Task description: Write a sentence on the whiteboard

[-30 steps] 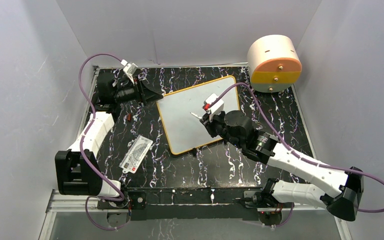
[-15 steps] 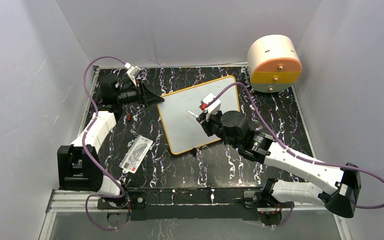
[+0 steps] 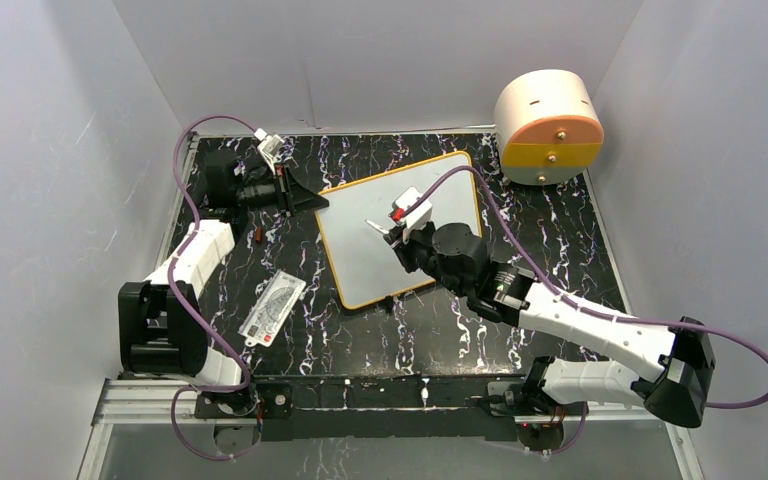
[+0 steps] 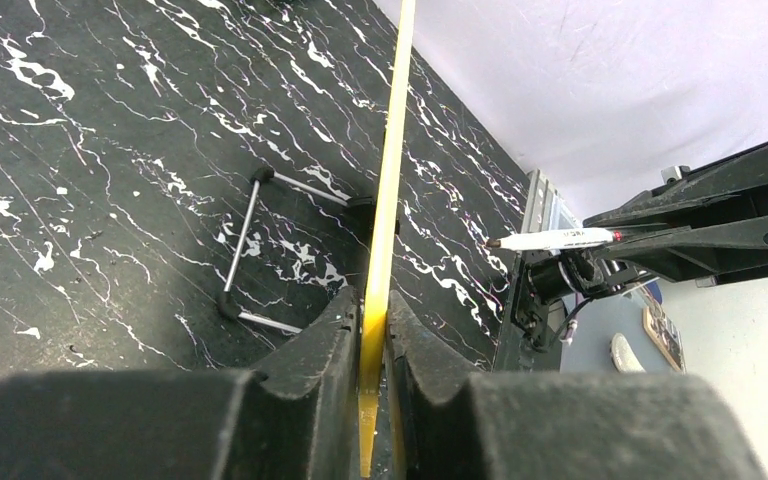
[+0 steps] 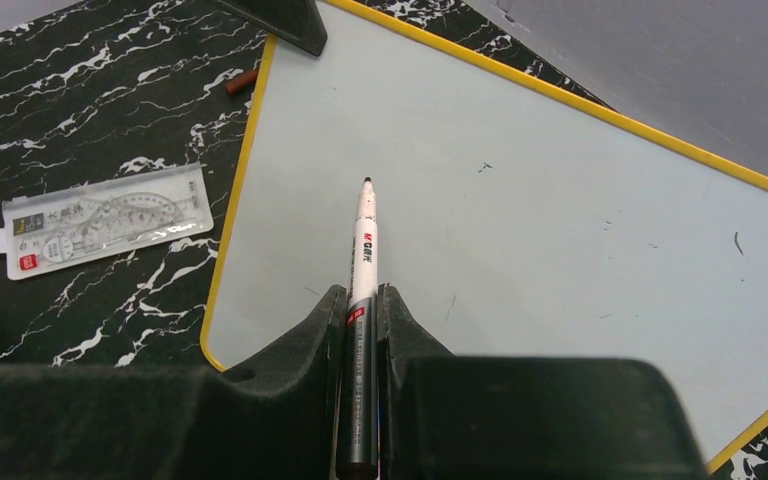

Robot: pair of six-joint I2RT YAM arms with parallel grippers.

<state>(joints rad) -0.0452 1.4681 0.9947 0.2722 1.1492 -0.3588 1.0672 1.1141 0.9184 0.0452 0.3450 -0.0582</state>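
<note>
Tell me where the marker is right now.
In the right wrist view, the marker is clamped in the right gripper, its tip out over the whiteboard, to the right of the plastic card.

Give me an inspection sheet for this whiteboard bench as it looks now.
Surface: black white-veined tabletop.
Job's things: white rectangular whiteboard with orange-yellow frame, skewed, only faint specks; sentence: nothing seen.
Clutter: clear plastic ruler packet; small reddish-brown cap beside the whiteboard; beige-and-orange round drum, far right corner.
End effectors: left end effector shut on the whiteboard's frame; right end effector shut on white marker pen, tip apparently off the board.
Cables: purple cables, one per arm; right one crosses above the whiteboard's far corner.
Surroundings: plain grey-white walls.
</note>
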